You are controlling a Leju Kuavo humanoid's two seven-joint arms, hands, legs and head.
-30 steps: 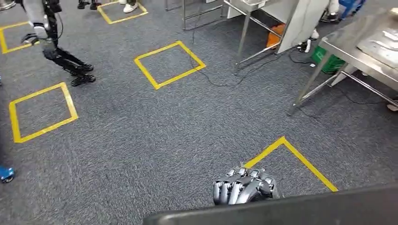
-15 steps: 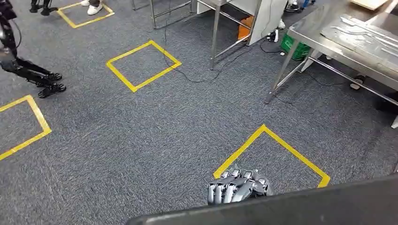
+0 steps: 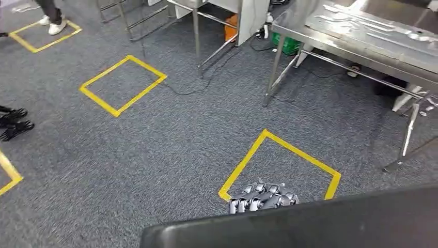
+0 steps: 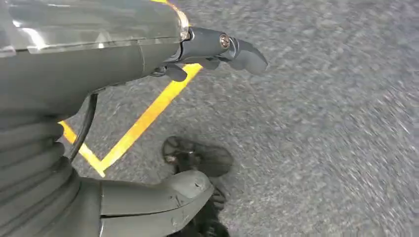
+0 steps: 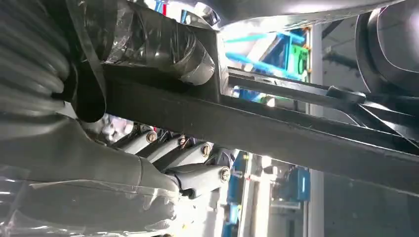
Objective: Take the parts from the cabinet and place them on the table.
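Observation:
A long dark flat part stretches across the bottom of the head view. My right hand grips its far edge with the fingers curled over it. In the right wrist view those fingers are hooked under the dark part. My left hand hangs over the grey carpet, thumb and fingers apart, holding nothing. The steel table stands ahead at the upper right, and several flat metal parts lie on its top.
Yellow tape squares mark the carpet, one just ahead of my hand and one farther left. A second steel frame, a black cable and a green crate are at the back. A person's shoes and another robot's black feet are at the left.
The whole picture has shifted left: the camera has turned right and the steel table now looms larger. My right hand keeps the same hold on the dark part.

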